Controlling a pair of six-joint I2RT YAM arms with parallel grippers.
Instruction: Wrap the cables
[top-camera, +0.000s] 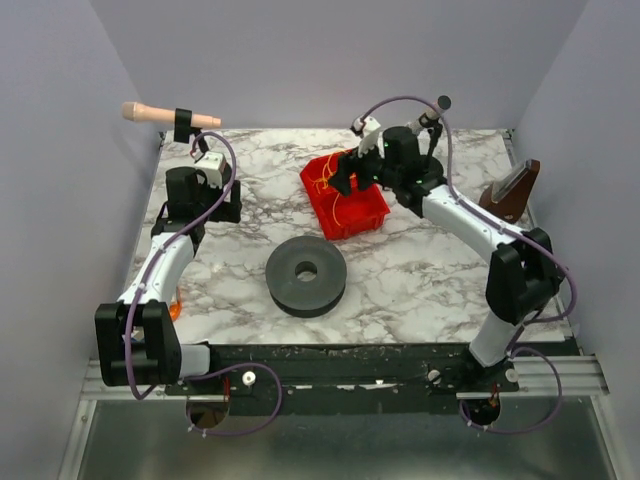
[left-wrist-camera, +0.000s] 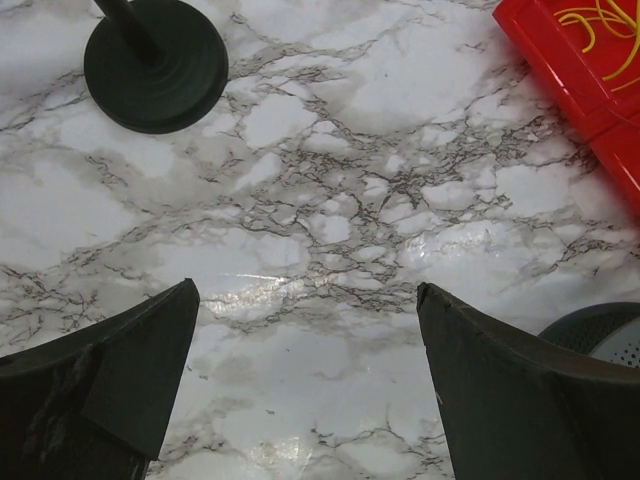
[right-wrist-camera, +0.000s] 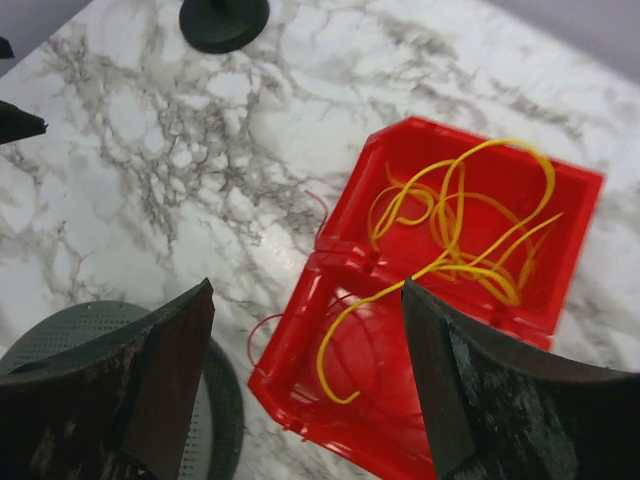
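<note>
The yellow cables (right-wrist-camera: 460, 230) lie tangled in a red bin (right-wrist-camera: 500, 150), and one loose end trails into its near compartment. In the top view the bin (top-camera: 350, 215) stands at the back centre with the cables (top-camera: 322, 181) inside. My right gripper (right-wrist-camera: 308, 285) is open and empty, hovering above the bin; it also shows in the top view (top-camera: 345, 172). My left gripper (left-wrist-camera: 305, 290) is open and empty over bare marble, left of the bin (left-wrist-camera: 590, 85). A grey spool (top-camera: 306, 274) lies flat at mid-table.
A black stand base (left-wrist-camera: 155, 65) holding a wooden-handled tool (top-camera: 165, 115) is at the back left. A brown object (top-camera: 512, 190) leans at the right edge. A thin red wire (right-wrist-camera: 258, 335) loops beside the bin. A small orange item (top-camera: 175, 308) sits by the left arm.
</note>
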